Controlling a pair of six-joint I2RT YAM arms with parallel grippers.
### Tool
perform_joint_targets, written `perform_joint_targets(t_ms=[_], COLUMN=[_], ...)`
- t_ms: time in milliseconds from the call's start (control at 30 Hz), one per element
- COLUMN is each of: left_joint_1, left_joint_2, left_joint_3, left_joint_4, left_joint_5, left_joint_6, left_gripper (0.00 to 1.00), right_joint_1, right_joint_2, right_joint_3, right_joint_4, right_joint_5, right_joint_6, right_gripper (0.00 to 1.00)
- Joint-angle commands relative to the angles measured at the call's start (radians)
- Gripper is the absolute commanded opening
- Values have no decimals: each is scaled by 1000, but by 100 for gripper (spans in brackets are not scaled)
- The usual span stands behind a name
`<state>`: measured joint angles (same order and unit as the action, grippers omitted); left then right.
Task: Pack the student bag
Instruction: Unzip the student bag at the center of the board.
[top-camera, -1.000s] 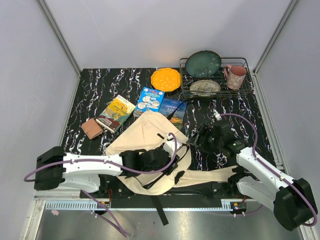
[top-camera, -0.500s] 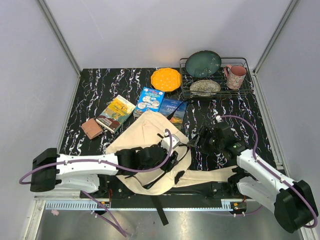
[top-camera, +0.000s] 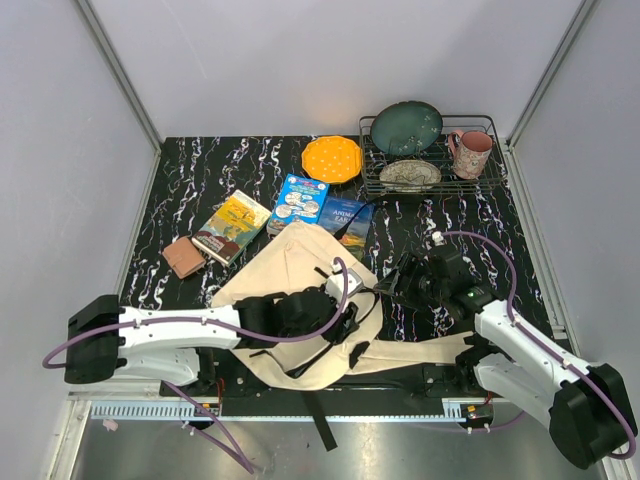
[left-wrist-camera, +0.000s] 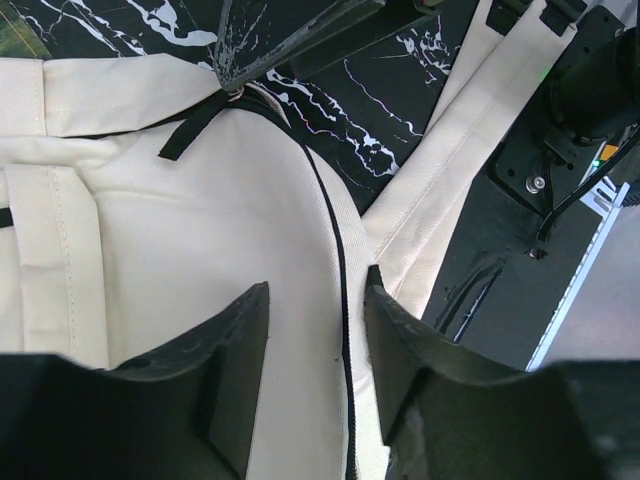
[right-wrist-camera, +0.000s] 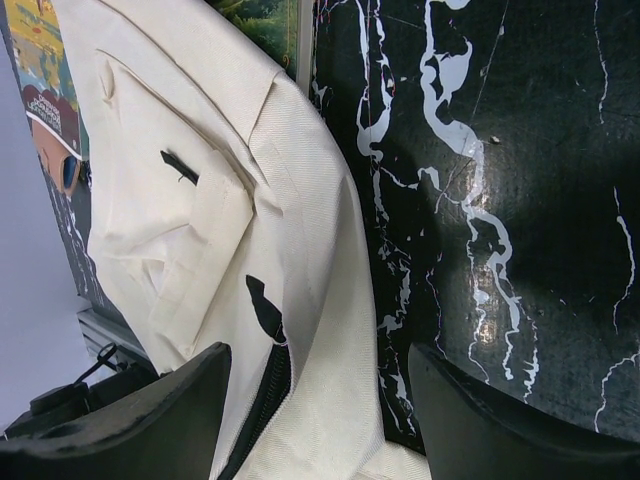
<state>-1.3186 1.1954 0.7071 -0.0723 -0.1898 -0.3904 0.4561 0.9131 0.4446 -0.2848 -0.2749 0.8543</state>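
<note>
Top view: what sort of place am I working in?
Probably a lab test booth, not a real room: plain grey walls close around a marbled table, with staged props: books, a dish rack and the bag.

Dark blue book (top-camera: 350, 222) at centre frame on the worktop, pale cover lettering reading roughly "ANIMA" over "FAR", the rest unclear, light blue book (top-camera: 298, 198) to its left, title too small to read, yellow-green book (top-camera: 232, 226) further left, lettering likewise illegible
</note>
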Motion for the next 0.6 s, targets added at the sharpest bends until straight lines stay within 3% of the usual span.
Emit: perform_joint_targets(t_ms=[0,167,333,567], left_joint_1=[10,18,27,55], left_joint_2=[16,44,73,44], left_joint_3=[19,31,51,97], left_joint_4=[55,46,9,-35], left_joint_5=[33,38,12,-16], left_joint_6=[7,5,1,42], left_gripper=[44,31,1,0], right_joint_1=[3,1,3,3], right_joint_2=[-17,-19,-16,-31], right_joint_3=[-1,-1,3,2], right_joint_4=[29,29,29,6], right_joint_5=[-17,-17,-23,-29], right_joint_6=[6,8,6,5], right_gripper=[77,77,76,76])
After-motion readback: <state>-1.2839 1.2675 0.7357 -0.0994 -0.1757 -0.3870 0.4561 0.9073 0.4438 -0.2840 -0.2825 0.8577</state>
